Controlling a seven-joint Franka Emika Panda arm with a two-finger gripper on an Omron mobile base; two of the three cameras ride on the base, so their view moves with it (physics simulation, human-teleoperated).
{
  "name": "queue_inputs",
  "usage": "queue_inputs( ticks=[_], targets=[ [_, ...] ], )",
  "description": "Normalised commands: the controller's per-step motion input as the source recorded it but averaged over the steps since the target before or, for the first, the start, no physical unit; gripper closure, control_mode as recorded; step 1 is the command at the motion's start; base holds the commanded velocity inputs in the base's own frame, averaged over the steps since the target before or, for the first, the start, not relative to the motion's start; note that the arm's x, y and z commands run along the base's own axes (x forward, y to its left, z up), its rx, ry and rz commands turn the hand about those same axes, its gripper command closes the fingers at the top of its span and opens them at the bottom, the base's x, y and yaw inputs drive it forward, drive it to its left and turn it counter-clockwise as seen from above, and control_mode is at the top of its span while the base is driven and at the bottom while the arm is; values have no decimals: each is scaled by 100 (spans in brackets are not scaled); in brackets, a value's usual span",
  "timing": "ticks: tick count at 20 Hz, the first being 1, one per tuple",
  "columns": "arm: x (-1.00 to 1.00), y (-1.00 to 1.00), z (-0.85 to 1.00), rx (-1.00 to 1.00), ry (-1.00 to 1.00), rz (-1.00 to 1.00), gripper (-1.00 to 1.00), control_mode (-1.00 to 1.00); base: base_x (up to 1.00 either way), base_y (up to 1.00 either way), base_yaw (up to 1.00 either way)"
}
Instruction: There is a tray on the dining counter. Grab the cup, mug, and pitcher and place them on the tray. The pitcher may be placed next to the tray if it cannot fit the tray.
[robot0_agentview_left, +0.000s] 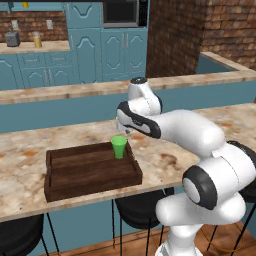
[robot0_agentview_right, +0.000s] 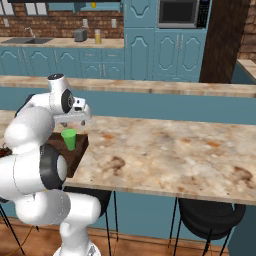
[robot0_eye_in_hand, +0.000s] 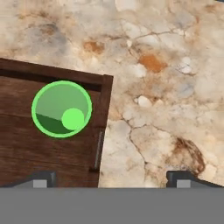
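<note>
The cup (robot0_agentview_left: 119, 146) stood upright inside the tray (robot0_agentview_left: 75, 175), in its far right corner as the left base view framed it, just left of centre. In the hand view the cup (robot0_eye_in_hand: 61, 109) sat left of centre, close to the tray's wall (robot0_eye_in_hand: 103, 113), and the two tips of the tool (robot0_eye_in_hand: 112, 178) showed at the bottom edge, spread wide with nothing between them. The tool hung above the counter (robot0_agentview_left: 165, 155) just beside the tray's end, clear of the cup.

The cup looked placed, so the mug and the pitcher remained. A tall yellowish vessel (robot0_agentview_left: 36, 39) stood on the rear kitchen counter (robot0_agentview_left: 50, 46), upper left of the left base view, beside a grey toaster (robot0_agentview_left: 12, 38); it was likely the pitcher, though too small to be sure. The mug could not be picked out.

To do the step well, the arm should lift straight up before swinging away, so the spread tips would not clip the cup's rim or the tray wall. The base would probably have to drive toward the rear counter, and the tool should stay wide until squarely around the next vessel.
</note>
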Motion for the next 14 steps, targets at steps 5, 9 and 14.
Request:
queue_inputs(
  ticks=[5, 9, 14],
  targets=[
    [-56, -31, 91, 7, 0, 2, -100, -100, 0, 0, 0],
    [-85, -38, 40, 2, 0, 1, -100, -100, 0, 0, 0],
    [-86, -47, 5, 0, 2, 0, -100, -100, 0, 0, 0]
  ],
)
